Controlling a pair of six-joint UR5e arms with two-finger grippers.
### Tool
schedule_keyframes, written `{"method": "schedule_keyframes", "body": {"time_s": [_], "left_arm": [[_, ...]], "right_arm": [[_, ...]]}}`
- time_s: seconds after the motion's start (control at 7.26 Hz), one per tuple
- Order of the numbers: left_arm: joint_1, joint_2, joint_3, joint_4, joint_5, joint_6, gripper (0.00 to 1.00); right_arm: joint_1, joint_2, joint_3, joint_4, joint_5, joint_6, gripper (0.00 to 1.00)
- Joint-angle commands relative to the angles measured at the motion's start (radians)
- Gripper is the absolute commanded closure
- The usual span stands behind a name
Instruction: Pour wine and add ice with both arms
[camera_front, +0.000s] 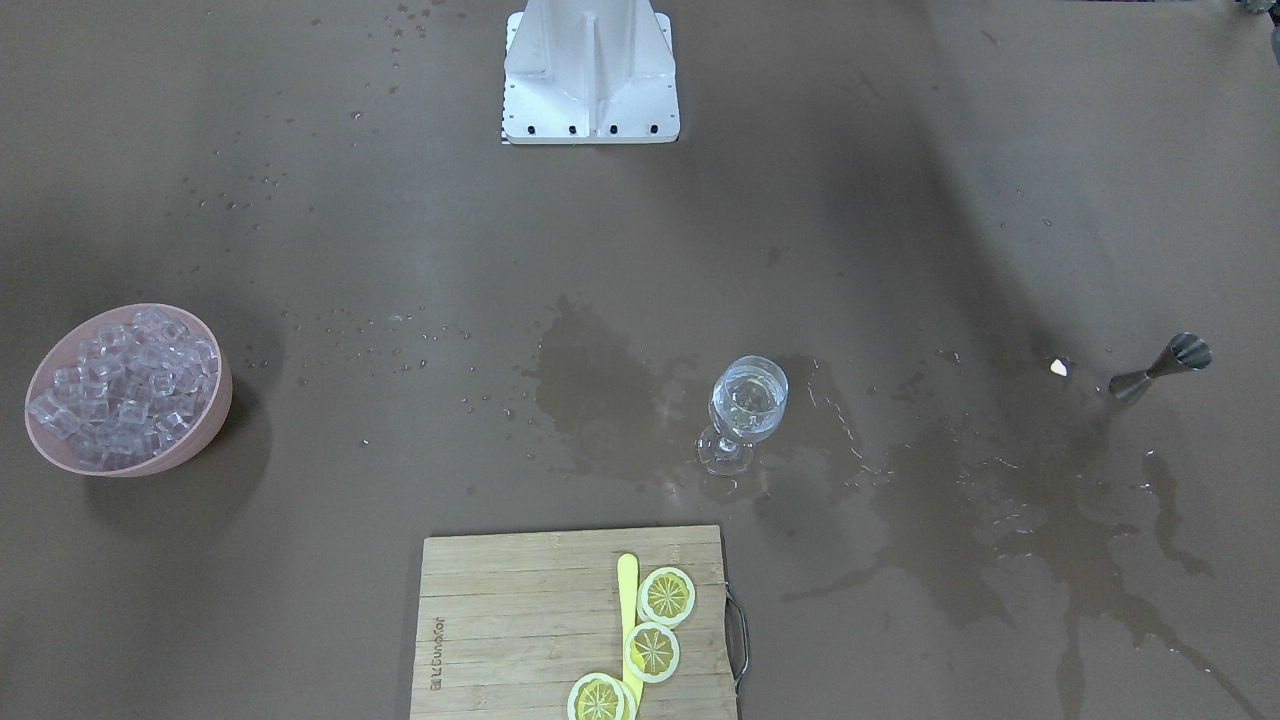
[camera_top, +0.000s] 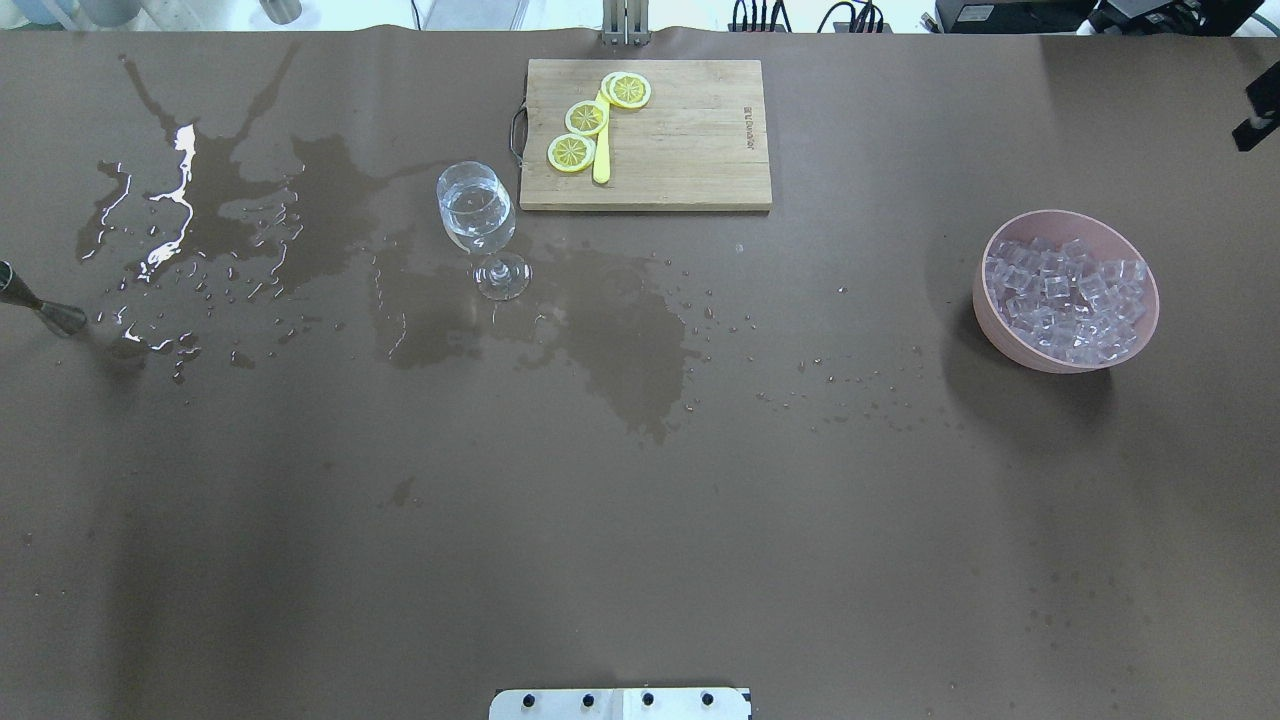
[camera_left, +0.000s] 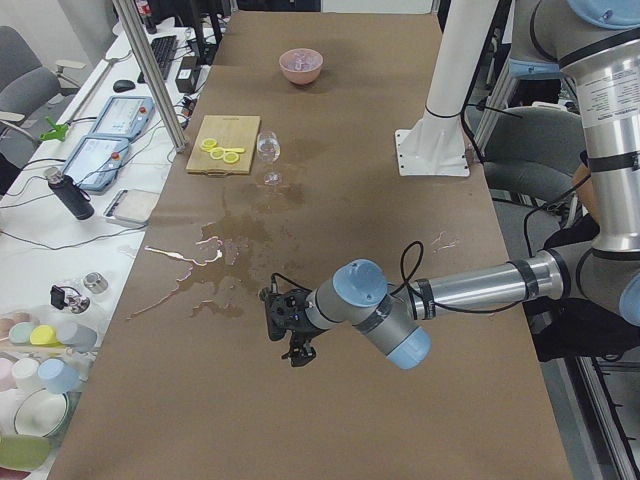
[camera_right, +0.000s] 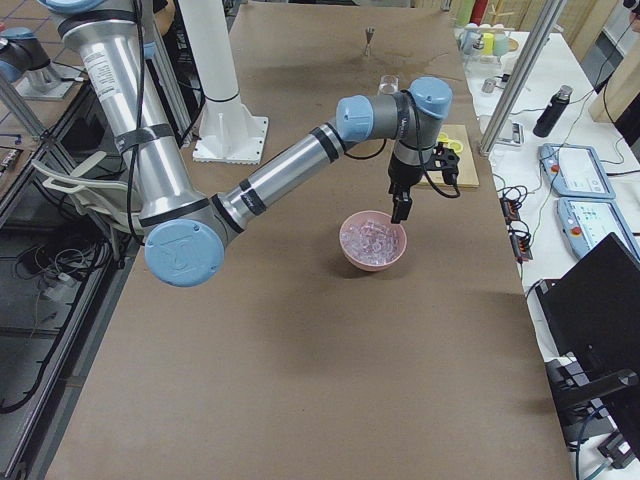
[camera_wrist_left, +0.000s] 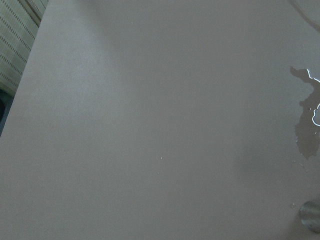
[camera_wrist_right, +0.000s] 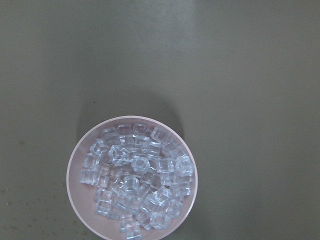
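Status: the pouring stage appears complete and the ice stage appears not yet begun. The wine glass (camera_front: 740, 420) stands upright at the centre right of the front-facing view, just above the cutting board (camera_front: 520, 600), and its bowl holds a small amount of clear wine (camera_front: 750, 398). No cube can be made out inside it. A large share of liquid lies outside the glass: a wet spill (camera_front: 1040, 520) spreads over the table (camera_front: 640, 250) from around the glass foot to the lower right of that view. The steel jigger (camera_front: 1160, 368) stands at the far right, apart from the glass. Its contents cannot be seen. All the ice (camera_front: 120, 385) sits heaped in the pink bowl (camera_front: 205, 430) at the left edge of the same view, well apart from the glass. The right gripper (camera_right: 401, 207) hangs directly above this bowl, fingers pointing down, and its wrist camera looks straight into the cubes. Those fingers are apart. The left gripper (camera_left: 297, 352) hovers over bare table at the lower centre of the left side view, holding nothing visible. Its fingers are likewise apart. Remaining work, as judged: pick cubes from the bowl and carry them across to the glass. Three lemon slices (camera_front: 667, 596) and a yellow knife (camera_front: 627, 590) lie on the board
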Motion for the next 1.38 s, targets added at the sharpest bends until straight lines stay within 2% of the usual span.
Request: {"method": "schedule_keyframes", "body": {"time_s": [0.0, 0.28, 0.55, 0.83, 1.1, 1.24], "left_arm": [[0.039, 0.037, -0.005, -0.170, 0.063, -0.049, 0.02], [0.117, 0.047, -0.060, -0.218, 0.170, -0.049, 0.02], [0.162, 0.060, -0.087, -0.218, 0.210, -0.078, 0.02], [0.290, 0.060, -0.087, -0.217, 0.359, -0.123, 0.02], [0.437, 0.061, -0.088, -0.220, 0.535, -0.236, 0.02], [0.439, 0.072, -0.090, -0.220, 0.534, -0.238, 0.02]], "right_arm": [[-0.103, 0.000, -0.055, 0.116, -0.005, 0.103, 0.00], [-0.122, -0.029, -0.186, 0.304, 0.007, 0.109, 0.00], [-0.152, -0.040, -0.214, 0.319, 0.030, 0.143, 0.00], [-0.197, -0.048, -0.224, 0.331, 0.033, 0.166, 0.00], [-0.226, -0.048, -0.350, 0.574, 0.032, 0.283, 0.23], [-0.234, -0.048, -0.387, 0.654, 0.032, 0.313, 0.32]]}}
